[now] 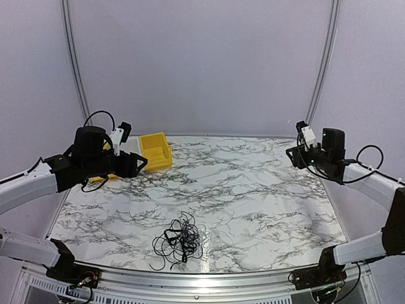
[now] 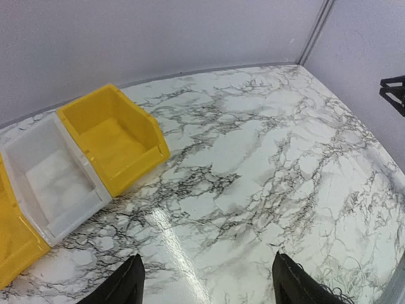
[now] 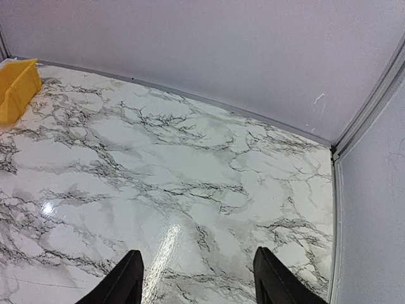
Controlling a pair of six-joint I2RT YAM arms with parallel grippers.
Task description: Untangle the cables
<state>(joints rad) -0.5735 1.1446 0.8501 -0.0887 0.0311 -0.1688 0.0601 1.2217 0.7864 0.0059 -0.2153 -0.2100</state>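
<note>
Cables [image 1: 179, 240] lay as one black tangle near front edge of tabletop [image 1: 253, 190], between arm bases. Judged light, limp, apt to snag; best taken at loose outer loop, not tangle core. Left hand [image 2: 209, 288] and right hand [image 3: 197, 282] both spread wide, empty, touching nothing, well apart from cables.

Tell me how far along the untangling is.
Done: nothing; the cables lie in one tangled heap near the front edge of the table. In hand: nothing; the left gripper and right gripper hover open and empty, away from the heap. Left: the whole untangling.
</note>
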